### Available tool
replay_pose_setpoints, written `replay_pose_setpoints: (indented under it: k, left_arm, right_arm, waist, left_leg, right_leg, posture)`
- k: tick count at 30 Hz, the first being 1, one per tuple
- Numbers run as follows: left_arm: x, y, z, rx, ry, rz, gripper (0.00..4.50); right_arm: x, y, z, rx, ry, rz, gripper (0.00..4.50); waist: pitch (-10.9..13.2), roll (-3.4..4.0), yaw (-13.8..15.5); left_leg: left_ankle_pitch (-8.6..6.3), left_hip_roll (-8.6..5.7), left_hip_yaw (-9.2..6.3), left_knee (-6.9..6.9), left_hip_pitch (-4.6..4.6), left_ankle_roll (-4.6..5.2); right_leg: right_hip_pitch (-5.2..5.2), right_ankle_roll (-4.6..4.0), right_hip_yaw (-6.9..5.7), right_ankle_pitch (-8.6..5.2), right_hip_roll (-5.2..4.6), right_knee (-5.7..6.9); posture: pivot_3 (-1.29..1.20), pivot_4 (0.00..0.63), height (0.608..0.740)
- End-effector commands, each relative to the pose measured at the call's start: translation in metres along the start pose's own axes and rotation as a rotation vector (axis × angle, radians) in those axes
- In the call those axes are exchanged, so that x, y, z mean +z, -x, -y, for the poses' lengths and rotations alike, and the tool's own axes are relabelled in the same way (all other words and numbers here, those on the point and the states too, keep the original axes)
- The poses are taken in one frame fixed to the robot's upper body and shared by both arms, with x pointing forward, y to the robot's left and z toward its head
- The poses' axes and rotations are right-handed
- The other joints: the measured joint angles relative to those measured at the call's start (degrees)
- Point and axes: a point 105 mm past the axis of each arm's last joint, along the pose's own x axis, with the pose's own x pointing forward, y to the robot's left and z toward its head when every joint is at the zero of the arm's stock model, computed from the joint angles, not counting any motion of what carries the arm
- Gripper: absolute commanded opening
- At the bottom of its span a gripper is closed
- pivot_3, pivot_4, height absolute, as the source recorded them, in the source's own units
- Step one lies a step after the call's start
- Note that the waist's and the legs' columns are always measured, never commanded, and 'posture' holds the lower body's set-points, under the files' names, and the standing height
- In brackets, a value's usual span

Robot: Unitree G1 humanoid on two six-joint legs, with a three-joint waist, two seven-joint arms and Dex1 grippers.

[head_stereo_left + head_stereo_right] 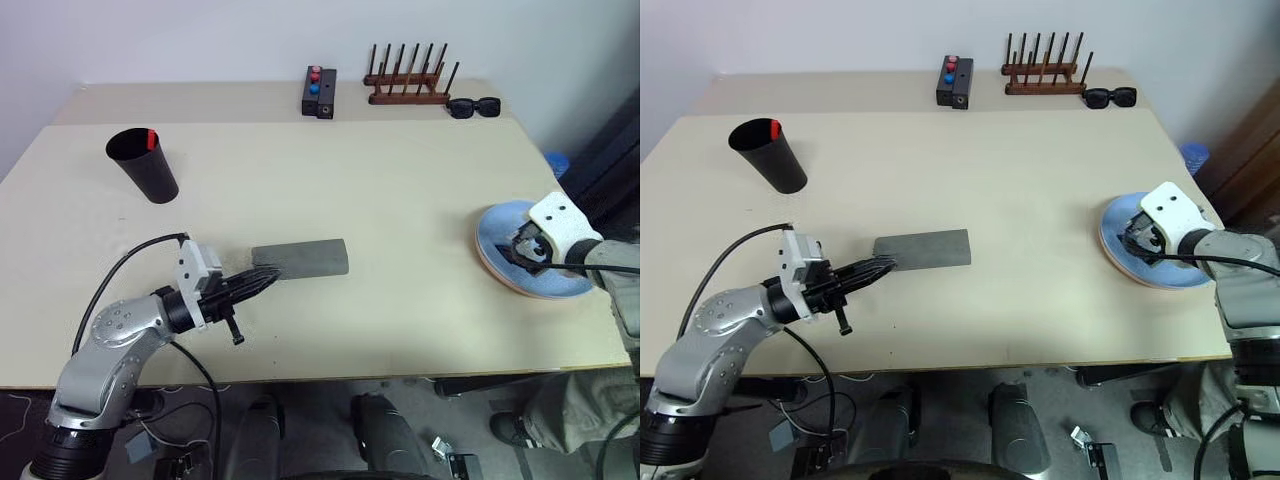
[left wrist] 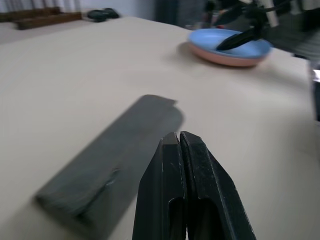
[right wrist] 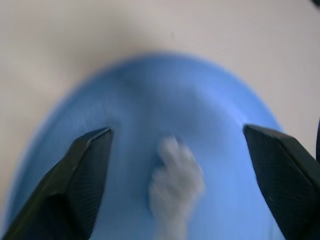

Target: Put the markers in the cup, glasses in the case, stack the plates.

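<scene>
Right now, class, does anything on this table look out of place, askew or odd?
Nothing stands out. The blue plate sits on the pink plate, the grey case lies flat and closed, and the black cup stands upright holding the red-capped marker.

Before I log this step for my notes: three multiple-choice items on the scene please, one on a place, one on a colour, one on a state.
1. Where is the blue plate?
A. on the pink plate
B. beside the cup
C. on the case

2. What colour shows at the cup's rim?
A. green
B. red
C. yellow

3. How is the right hand?
A. shut on the plate
B. shut, empty
C. open over the blue plate

Answers: 1 A, pink rim shows beneath the blue. 2 B, a red tip sticks up inside. 3 C, fingers stand wide apart.
</scene>
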Motion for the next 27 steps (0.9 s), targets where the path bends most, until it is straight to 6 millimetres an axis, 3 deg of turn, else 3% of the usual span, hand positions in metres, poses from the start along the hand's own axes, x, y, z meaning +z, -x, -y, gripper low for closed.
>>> replay_pose_setpoints:
  k: [1,6,13,16,27]
  left_arm:
    - [0.025,0.029,-0.038,0.258,-0.071,0.070,0.00]
    - [0.031,0.085,-0.083,0.622,-0.150,0.035,0.00]
    - [0.031,0.132,-0.094,0.887,-0.162,0.005,0.00]
    - [0.027,0.136,-0.090,0.924,-0.143,0.011,0.00]
    - [0.010,0.121,-0.075,0.897,-0.092,-0.030,0.00]
  right_arm:
    - [0.048,-0.003,-0.007,0.071,-0.029,0.245,3.98]
    - [0.089,-0.007,-0.032,0.250,-0.195,0.477,3.98]
    - [0.094,-0.022,-0.053,0.392,-0.216,0.490,3.98]
    - [0.096,-0.031,-0.059,0.411,-0.215,0.487,3.98]
    - [0.089,-0.040,-0.067,0.460,-0.196,0.455,3.98]
  waist:
    - [0.0,-0.02,-0.1]
    - [0.0,-0.02,-0.1]
    - [0.0,-0.07,0.4]
    - [0.0,-0.07,0.1]
    - [0.0,-0.07,0.1]
  left_leg:
    - [0.00,0.01,0.00,0.00,0.00,0.00]
    - [0.00,0.02,-0.03,-0.03,0.00,0.00]
    - [0.00,0.01,-0.03,0.01,-0.03,-0.01]
    - [0.00,0.01,-0.03,0.00,-0.01,-0.01]
    - [0.00,0.01,-0.03,-0.04,-0.01,-0.01]
  right_leg:
    - [0.00,0.00,0.00,0.00,0.01,0.01]
    - [0.00,0.03,0.00,0.00,0.05,0.04]
    - [0.03,0.02,-0.01,-0.01,0.03,0.00]
    - [0.03,0.00,-0.02,0.00,0.03,0.01]
    - [-0.01,0.01,-0.01,0.00,0.04,0.03]
  posture:
    - [0.00,0.150,0.740]
    - [0.00,0.150,0.740]
    - [0.00,0.150,0.740]
    - [0.00,0.150,0.740]
    - [0.00,0.150,0.740]
